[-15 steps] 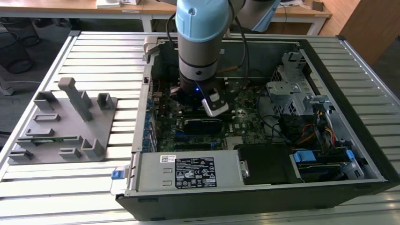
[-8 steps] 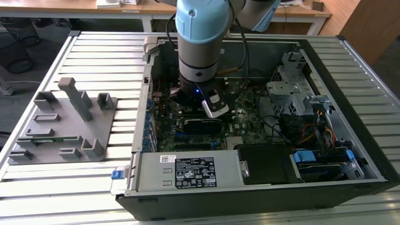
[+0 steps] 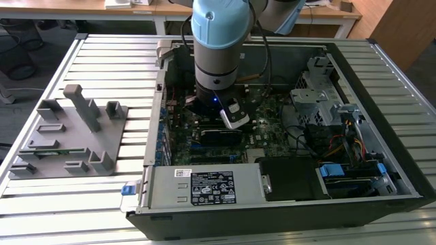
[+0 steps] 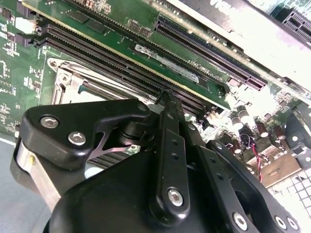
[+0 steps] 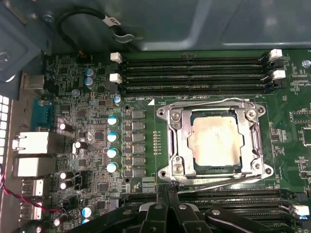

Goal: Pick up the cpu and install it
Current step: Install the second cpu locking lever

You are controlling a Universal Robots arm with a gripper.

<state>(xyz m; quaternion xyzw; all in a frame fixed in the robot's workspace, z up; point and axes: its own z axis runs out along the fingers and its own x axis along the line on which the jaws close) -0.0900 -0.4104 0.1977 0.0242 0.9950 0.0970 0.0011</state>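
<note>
The cpu (image 5: 216, 141), a shiny square chip, lies flat in its socket on the green motherboard (image 5: 87, 160). A silver metal frame (image 5: 175, 141) is closed around its edges. In the first wrist view my gripper (image 5: 168, 190) hangs just beside one corner of the socket, close to the end of the thin wire lever (image 5: 218, 181). Its black fingers (image 4: 167, 126) are pressed together and nothing shows between them. In the exterior view the arm (image 3: 216, 51) reaches straight down into the open computer case (image 3: 381, 168).
Black memory slots (image 5: 194, 73) run along both sides of the socket. The case holds a power supply (image 3: 204, 186) at the front and a drive cage (image 3: 320, 97) at the exterior view's right. A grey parts fixture (image 3: 68, 138) lies on the slatted table at the exterior view's left.
</note>
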